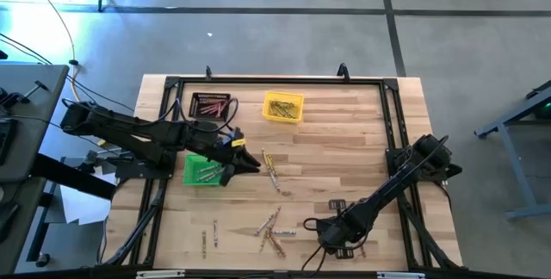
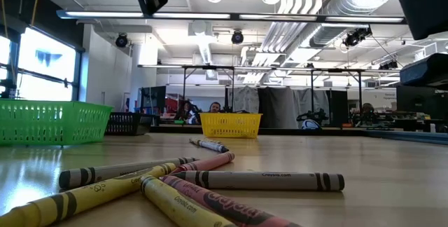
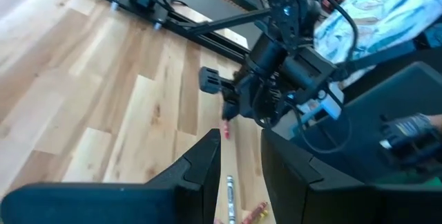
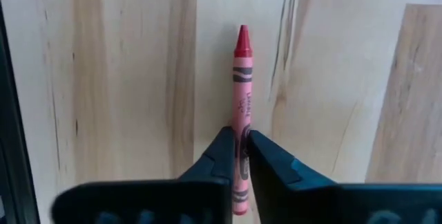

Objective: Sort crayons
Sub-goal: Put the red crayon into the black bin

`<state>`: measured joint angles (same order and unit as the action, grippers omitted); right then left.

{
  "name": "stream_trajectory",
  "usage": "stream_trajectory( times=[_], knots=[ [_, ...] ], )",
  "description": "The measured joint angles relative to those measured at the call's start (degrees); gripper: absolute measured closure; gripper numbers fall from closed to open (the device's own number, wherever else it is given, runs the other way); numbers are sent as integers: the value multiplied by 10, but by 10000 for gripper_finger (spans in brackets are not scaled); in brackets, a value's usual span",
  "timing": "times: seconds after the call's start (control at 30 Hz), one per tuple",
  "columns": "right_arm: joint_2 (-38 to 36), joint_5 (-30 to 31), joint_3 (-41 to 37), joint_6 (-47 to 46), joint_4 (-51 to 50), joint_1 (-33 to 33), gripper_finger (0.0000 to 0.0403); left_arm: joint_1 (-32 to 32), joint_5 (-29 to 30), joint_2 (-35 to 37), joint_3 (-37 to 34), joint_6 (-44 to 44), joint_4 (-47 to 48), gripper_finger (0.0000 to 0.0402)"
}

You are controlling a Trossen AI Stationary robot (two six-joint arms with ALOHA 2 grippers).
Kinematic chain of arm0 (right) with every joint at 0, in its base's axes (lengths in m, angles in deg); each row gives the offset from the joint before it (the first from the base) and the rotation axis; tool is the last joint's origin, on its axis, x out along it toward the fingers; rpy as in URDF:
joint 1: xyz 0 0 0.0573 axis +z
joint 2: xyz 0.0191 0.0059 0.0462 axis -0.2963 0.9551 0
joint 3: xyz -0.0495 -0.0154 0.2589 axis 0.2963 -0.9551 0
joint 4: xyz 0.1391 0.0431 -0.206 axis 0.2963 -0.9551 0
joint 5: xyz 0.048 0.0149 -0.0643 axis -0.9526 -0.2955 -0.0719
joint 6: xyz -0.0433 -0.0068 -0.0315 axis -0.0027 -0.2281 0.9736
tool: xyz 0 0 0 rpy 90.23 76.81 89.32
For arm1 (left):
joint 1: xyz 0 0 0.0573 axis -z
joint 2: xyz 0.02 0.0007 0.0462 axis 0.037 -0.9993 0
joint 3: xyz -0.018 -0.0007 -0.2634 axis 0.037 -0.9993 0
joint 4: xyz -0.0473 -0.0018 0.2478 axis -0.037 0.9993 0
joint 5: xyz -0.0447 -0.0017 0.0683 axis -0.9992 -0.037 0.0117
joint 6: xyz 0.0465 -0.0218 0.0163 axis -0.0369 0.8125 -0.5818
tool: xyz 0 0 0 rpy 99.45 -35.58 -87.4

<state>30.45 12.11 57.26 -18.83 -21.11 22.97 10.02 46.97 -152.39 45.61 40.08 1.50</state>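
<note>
From my remote station I find the pale wooden plank surface (image 1: pixel 344 141) about half cleared. At its far side stand three small plastic bins: a black bin (image 1: pixel 211 106) holding red sticks, a yellow bin (image 1: pixel 283 108) holding yellow-gold sticks, and a green bin (image 1: pixel 205 170) holding greyish sticks, so I judge part of the sort done. The left arm reaches over the green bin with its left claw (image 1: pixel 251 164) just past the bin's edge; from its wrist view the dark fingers (image 3: pixel 207 165) stand apart with nothing visible between them. The right arm lies across the near right corner, its right claw (image 4: pixel 242 148) low at the surface and closing on a red paper-wrapped crayon (image 4: pixel 241 79), which lies flat on the wood with its tip pointing away from the fingers; I judge it nearly gripped but not yet lifted. Still unsorted are a loose cluster of crayons (image 1: pixel 272 232) near the front edge, red, yellow and grey together, a pair of yellowish sticks (image 1: pixel 271 169) just beside the left claw, and two sticks off towards the near left. My assessment: the red crayon belongs in the black bin, and some ten sticks remain.
</note>
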Motion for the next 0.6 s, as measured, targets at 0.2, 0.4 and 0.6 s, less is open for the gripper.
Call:
stream_trajectory(
  times=[0.2,0.4,0.6],
  knots=[
    [-1,-6,-1,-11,1,-2,391,0,36,0,0,0,-1,312],
    [-28,7,-2,-16,0,-20,396,0,83,0,0,0,-10,312],
    [-104,59,-2,-11,-38,-41,398,0,120,0,0,-64,-24,312]
  ],
)
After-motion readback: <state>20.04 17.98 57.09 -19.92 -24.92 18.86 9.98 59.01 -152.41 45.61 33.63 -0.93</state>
